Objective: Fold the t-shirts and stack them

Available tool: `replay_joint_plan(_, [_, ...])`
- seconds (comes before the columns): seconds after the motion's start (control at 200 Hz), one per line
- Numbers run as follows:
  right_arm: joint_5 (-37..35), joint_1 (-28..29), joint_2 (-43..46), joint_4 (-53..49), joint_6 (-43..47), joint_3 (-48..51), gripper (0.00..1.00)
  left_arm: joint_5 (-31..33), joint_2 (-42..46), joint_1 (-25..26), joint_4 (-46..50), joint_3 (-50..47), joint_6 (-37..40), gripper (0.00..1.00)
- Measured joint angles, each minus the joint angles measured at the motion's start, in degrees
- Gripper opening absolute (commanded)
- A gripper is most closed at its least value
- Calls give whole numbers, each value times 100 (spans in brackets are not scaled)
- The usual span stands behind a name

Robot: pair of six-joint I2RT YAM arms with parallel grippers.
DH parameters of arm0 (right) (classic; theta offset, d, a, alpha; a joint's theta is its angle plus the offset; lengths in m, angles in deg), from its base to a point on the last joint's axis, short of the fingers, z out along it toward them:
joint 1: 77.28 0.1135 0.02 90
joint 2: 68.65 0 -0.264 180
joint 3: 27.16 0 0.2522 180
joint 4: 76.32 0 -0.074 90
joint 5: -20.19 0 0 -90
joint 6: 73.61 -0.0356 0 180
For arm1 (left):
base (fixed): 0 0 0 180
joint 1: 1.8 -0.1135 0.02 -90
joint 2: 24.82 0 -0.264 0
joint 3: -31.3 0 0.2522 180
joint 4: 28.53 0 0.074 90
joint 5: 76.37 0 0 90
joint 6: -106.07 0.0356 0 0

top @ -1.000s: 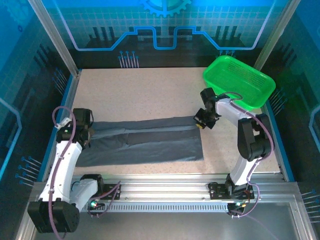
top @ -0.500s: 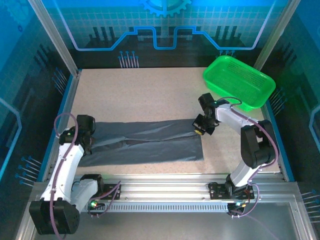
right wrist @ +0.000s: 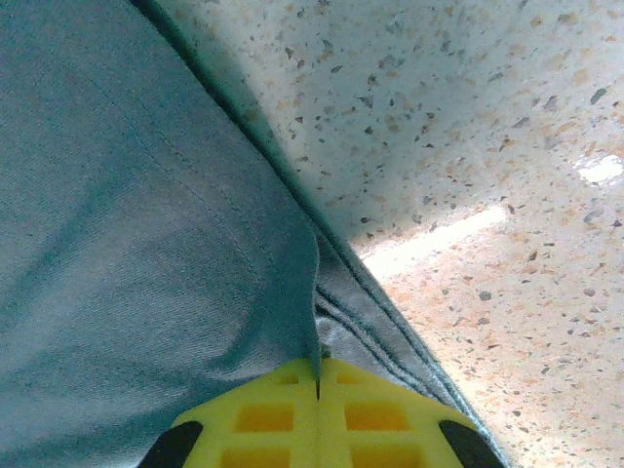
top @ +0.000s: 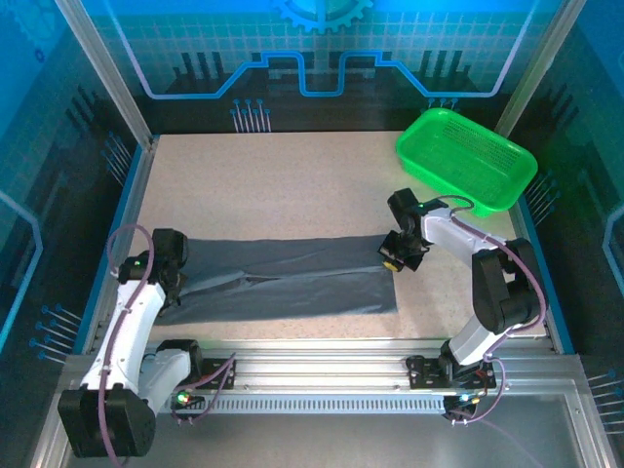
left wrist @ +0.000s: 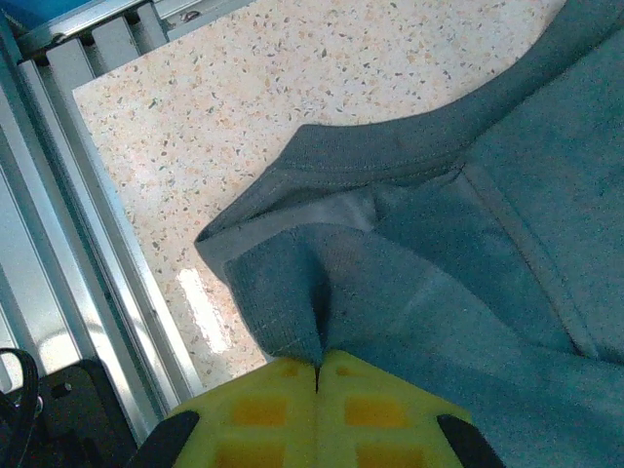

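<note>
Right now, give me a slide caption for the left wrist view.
Left tool shut on a pinched fold of the grey t-shirt, speckled table beyond.

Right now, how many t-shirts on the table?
1. A grey t-shirt, folded into a long strip near the front edge, left gripper and right gripper pinching its ends. Folds could hide another.

Bare table (top: 292, 185) lies beyond the t-shirt (top: 292, 278); green basket (top: 468, 161) occupies far-right corner.
</note>
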Motion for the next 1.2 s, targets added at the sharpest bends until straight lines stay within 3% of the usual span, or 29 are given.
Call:
replay_joint_plan(0.39, [-120,212,0,-109,2,22,0,-70,2,0,-140,-319,-13,0])
replay_joint_plan(0.59, [-205,216,0,-251,48,20,5,-216,-107,0,-203,-376,-131,0])
replay_joint_plan(0.81, [-293,216,0,-363,131,15,14,-214,-24,0,-149,-391,-153,0])
replay_joint_plan(1.025, [-326,216,0,-455,223,-120,38,-225,389,0,138,-245,-208,0])
replay_joint_plan(1.201, [-452,216,57,-470,308,-203,40,-284,413,0,350,-35,-374,0])
